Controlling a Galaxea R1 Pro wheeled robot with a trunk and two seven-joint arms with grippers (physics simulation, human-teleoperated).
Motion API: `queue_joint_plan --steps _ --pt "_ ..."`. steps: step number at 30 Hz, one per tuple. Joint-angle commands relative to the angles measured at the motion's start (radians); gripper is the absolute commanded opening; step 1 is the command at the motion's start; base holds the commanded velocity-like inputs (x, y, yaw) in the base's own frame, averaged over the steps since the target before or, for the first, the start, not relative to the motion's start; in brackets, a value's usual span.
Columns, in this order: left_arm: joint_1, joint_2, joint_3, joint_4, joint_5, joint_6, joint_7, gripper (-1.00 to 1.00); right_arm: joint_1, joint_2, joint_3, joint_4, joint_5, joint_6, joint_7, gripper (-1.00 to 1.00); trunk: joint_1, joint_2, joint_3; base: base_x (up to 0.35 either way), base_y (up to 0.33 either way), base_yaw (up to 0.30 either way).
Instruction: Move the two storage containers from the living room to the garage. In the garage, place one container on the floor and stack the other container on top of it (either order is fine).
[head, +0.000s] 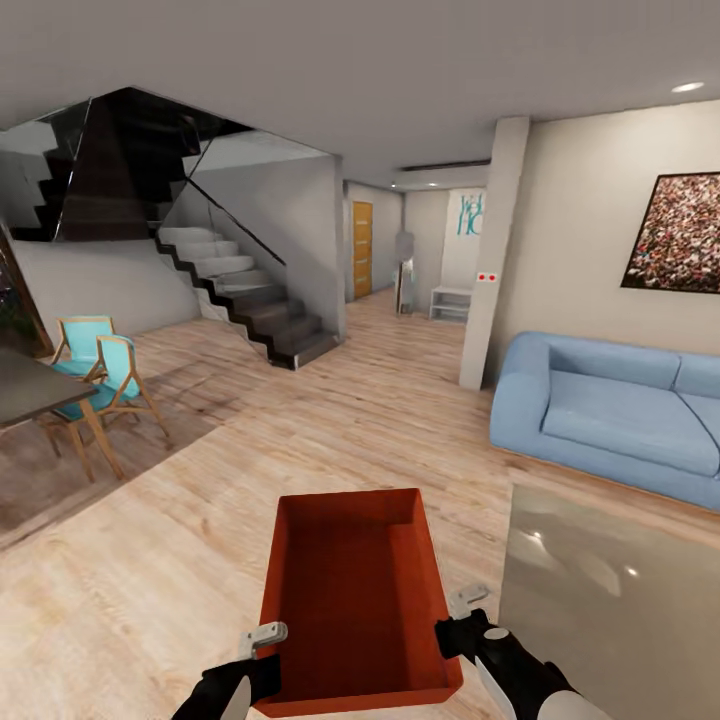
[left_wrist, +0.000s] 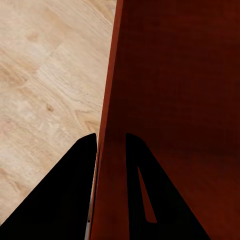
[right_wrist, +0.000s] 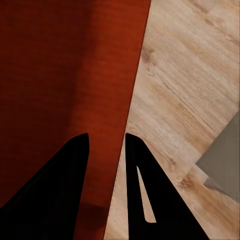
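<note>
Left gripper is clamped on the left long wall of the storage container. Left wrist view confirms: one dark finger outside the wall, the other inside, the thin red-orange wall pinched between them.

Right gripper does the same on the right long wall. In the right wrist view one finger sits over the bin interior, the other over the floor side, with the wall edge running between.

The container is held level between both arms, low and centred in the head view, above the light wood-plank floor. Open top is up and nothing is visible inside.

Just right of the bin: the glass coffee table, whose grey corner also shows in the right wrist view. Beyond that is the blue sofa, with a framed picture on the beige wall above it.

Left side: dark table edge with two teal-seat wooden chairs. Staircase ahead-left, white pillar ahead-right, and a hallway with an orange door between them.
</note>
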Motion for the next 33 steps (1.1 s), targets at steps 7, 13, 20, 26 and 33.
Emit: queue_joint_plan --steps 7,13,20,26,33 --pt "0.000 0.012 -0.042 -0.004 0.025 0.003 0.007 -1.00 0.000 0.056 -0.024 -0.001 0.009 0.006 0.001 -1.00 0.001 -0.001 -0.001 0.272 0.000 0.300" --pt "0.001 0.017 -0.042 -0.004 0.025 0.003 0.007 -1.00 0.000 0.056 -0.025 0.000 0.009 0.006 0.004 -1.00 0.001 -0.001 -0.001 0.324 0.000 0.181" --pt "0.001 0.018 -0.042 -0.004 0.025 0.002 0.007 -1.00 0.000 0.056 -0.025 0.000 0.009 0.006 0.006 -1.00 0.001 -0.001 -0.001 0.270 0.000 0.008" --pt "0.001 0.017 -0.041 -0.004 0.025 0.003 0.007 -1.00 0.000 0.056 -0.025 -0.001 0.009 0.006 0.006 -1.00 0.001 -0.001 -0.001 0.025 0.000 0.000" --pt "0.000 0.018 -0.041 -0.004 0.025 0.003 0.007 -1.00 0.000 0.056 -0.025 0.000 0.009 0.006 0.006 -1.00 0.001 -0.001 -0.001 0.133 0.000 0.000"
